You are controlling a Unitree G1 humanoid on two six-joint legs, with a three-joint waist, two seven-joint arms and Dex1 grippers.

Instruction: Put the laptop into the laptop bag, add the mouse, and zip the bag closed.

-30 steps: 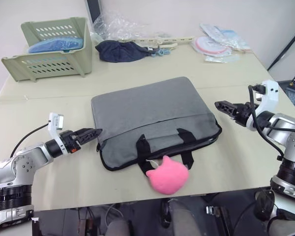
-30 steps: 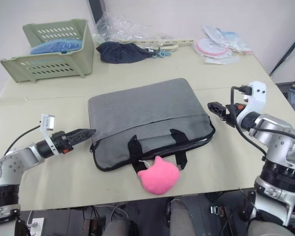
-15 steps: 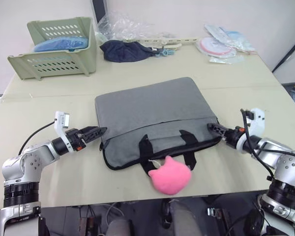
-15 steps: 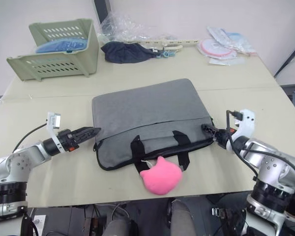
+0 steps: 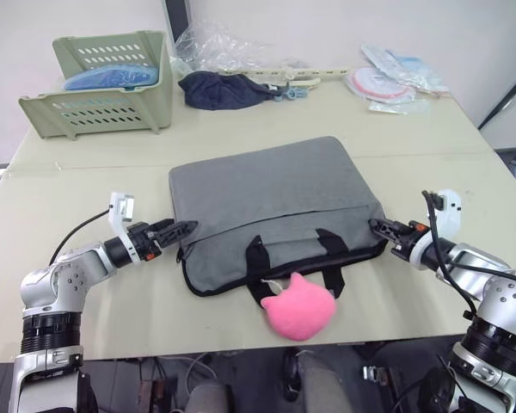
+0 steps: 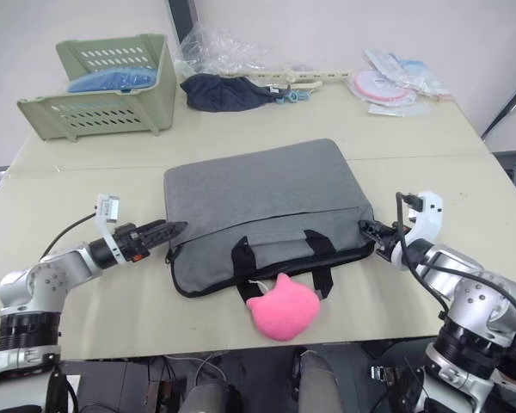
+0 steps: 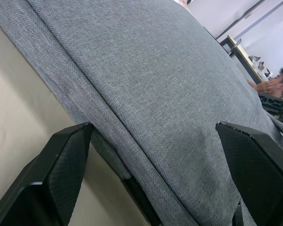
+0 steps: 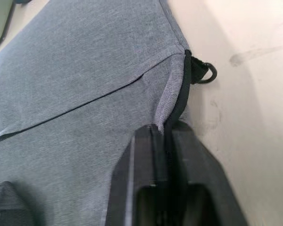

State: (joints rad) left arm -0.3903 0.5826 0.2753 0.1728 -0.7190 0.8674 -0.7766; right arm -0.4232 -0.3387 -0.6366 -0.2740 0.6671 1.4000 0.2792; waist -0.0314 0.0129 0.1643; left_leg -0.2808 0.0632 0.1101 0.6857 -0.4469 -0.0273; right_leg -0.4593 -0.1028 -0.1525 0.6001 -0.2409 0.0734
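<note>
Left eye view had the whole setup: green basket (image 5: 95,82) far back left w/ something blue in it, grey laptop bag (image 5: 271,202) flat in the middle of the table (image 5: 86,301), pink plush (image 5: 297,307) hanging off the front by the handles.

Going left to right. Left gripper (image 5: 183,231) was right at the bag's left end, and in the left wrist view its fingers (image 7: 56,179) were spread wide w/ the bag's edge sitting between them, not clamped on anything. I'd have closed that one on the fabric corner first, so the bag couldn't slide when the other side pulled.

The laptop and mouse weren't anywhere on the table, so prob already inside the bag, tho I couldn't confirm.

Right gripper (image 6: 369,231) was at the bag's right front corner. In the right wrist view its fingers (image 8: 144,183) were pressed together on the black zipper line (image 8: 181,94), but I couldn't tell if they had the pull tab or just tape/fabric. The metal ring (image 8: 203,74) was just beyond the corner.

To do the zip step well imo: anchor left, confirm the tab is pinched, then drag along the seam line, low and parallel to the table, not upward.
</note>
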